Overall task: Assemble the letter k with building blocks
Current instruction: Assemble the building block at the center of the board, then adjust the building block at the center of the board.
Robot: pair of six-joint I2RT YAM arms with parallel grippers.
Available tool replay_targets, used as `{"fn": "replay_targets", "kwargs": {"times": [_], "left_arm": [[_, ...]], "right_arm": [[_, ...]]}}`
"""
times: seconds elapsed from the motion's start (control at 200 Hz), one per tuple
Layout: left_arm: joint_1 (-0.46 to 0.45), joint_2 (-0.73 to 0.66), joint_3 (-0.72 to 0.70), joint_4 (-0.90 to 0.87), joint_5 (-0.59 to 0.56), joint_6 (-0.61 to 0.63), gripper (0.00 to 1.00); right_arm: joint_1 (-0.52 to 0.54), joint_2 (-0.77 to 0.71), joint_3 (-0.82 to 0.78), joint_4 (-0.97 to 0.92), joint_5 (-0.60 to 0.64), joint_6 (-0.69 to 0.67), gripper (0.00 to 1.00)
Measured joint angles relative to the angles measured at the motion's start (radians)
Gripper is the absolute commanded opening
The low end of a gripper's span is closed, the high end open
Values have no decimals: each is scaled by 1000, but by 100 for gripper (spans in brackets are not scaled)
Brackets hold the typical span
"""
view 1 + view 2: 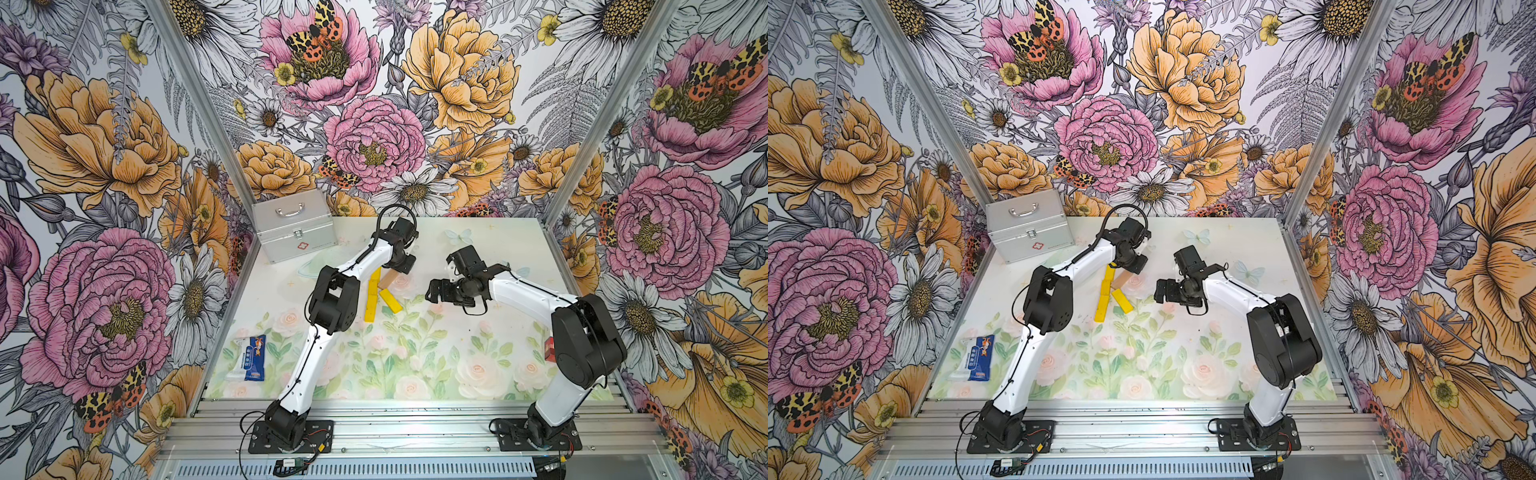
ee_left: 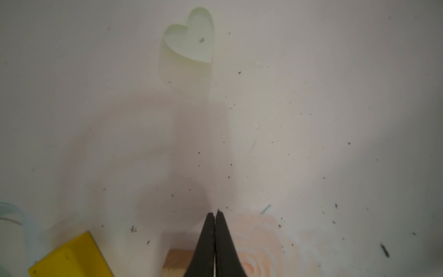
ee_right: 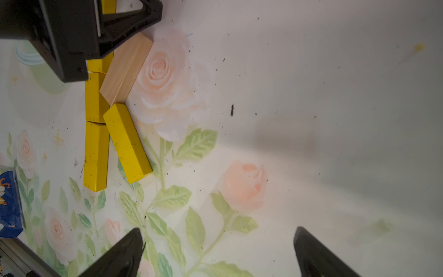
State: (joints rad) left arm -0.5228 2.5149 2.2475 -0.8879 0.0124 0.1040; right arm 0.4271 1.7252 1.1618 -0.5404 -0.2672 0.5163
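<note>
The building blocks lie together mid-table as the letter k. In both top views a yellow stem (image 1: 372, 300) (image 1: 1103, 301) runs front to back, with a tan block (image 1: 392, 279) (image 1: 1124, 279) as upper arm and a yellow block (image 1: 390, 301) (image 1: 1122, 301) as lower arm. The right wrist view shows the tan block (image 3: 127, 69), the yellow diagonal (image 3: 127, 142) and the stem (image 3: 96, 156) touching. My left gripper (image 2: 215, 212) is shut on nothing and hangs just over the tan block's (image 2: 178, 262) far end. My right gripper (image 3: 218, 235) (image 1: 434, 291) stands open to the right of the blocks.
A silver case (image 1: 293, 226) stands at the back left. Near the front left lies a blue-and-white packet (image 1: 249, 359). A red box (image 1: 549, 348) shows partly behind the right arm. Aluminium rails (image 1: 415, 419) carry the arm bases along the front edge.
</note>
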Motion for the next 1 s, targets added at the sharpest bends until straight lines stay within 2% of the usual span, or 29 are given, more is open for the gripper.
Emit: {"fn": "replay_targets", "kwargs": {"times": [0.135,0.215,0.295,0.345,0.61,0.816,0.996], "left_arm": [[0,-25,19,2,-2,-3,2],[0,-58,-6,9,-5,-11,7],[0,-119,-81,11,-5,-27,7],[-3,-164,-140,10,-5,-35,0],[-31,-332,-405,13,-23,-104,0],[-50,-352,-509,28,-27,-134,0],[-50,-352,-526,37,-27,-159,0]], "right_arm": [[0,0,0,0,0,0,99],[2,0,0,0,0,0,99],[4,1,0,0,0,0,99],[5,4,1,0,0,0,99],[13,10,3,0,-1,0,100],[19,11,17,0,0,1,99],[19,10,17,0,1,8,99]]}}
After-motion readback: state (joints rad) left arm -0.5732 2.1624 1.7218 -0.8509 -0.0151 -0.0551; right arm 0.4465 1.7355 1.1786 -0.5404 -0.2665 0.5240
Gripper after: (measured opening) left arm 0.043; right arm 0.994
